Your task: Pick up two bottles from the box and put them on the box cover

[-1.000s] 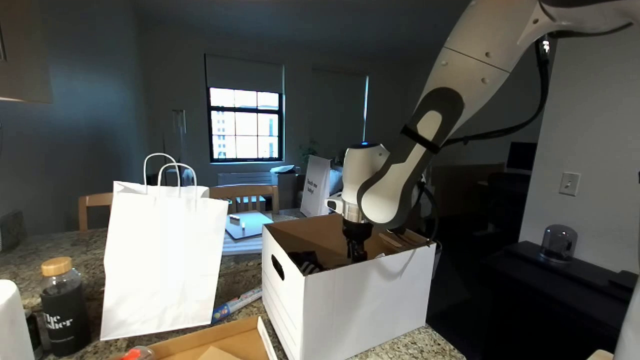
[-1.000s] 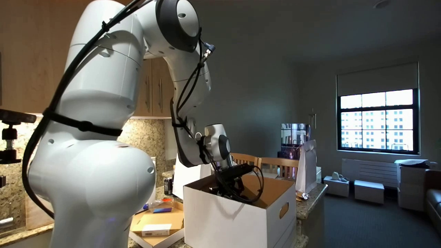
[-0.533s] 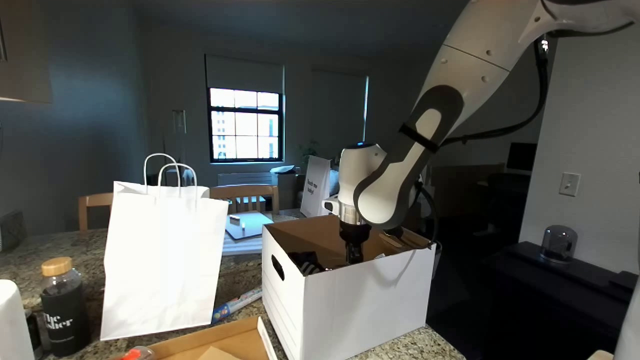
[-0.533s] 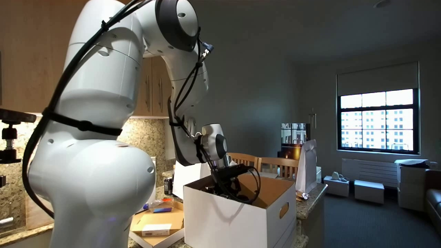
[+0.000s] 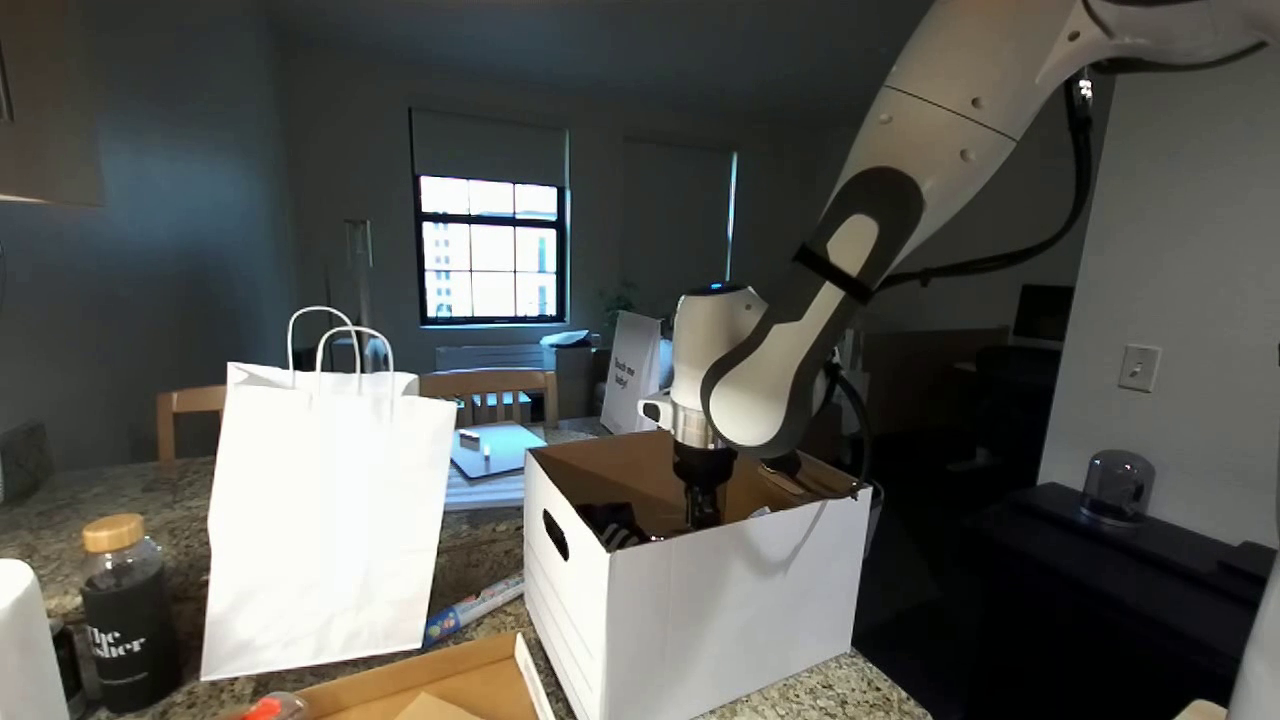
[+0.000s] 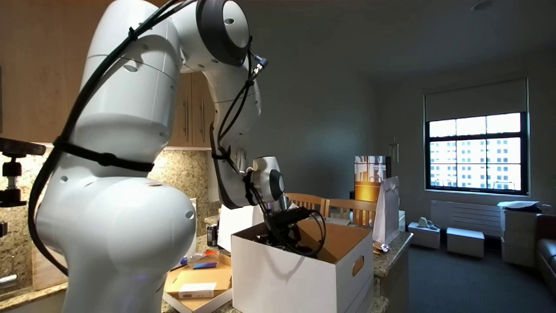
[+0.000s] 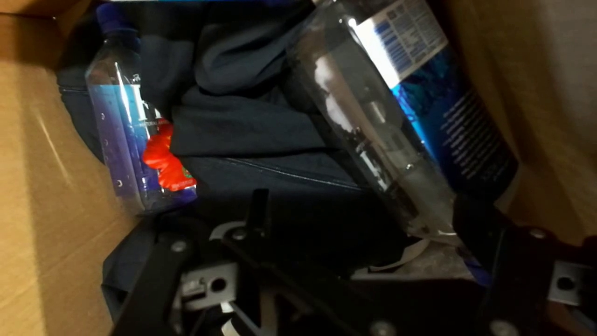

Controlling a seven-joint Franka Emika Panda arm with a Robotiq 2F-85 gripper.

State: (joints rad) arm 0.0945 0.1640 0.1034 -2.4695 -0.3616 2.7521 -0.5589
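Wrist view: gripper (image 7: 364, 198) spread wide, empty; lg btl (image 7: 406, 126) cut off @ top.

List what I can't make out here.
Right bottle, wrist view: far end cut off by the top edge; label's small print blurred.
Left bottle, wrist view: one side partly covered by dark cloth.
Floor of the box, in both exterior views: behind its walls.
Lid, in an exterior view: cut off by the bottom edge.
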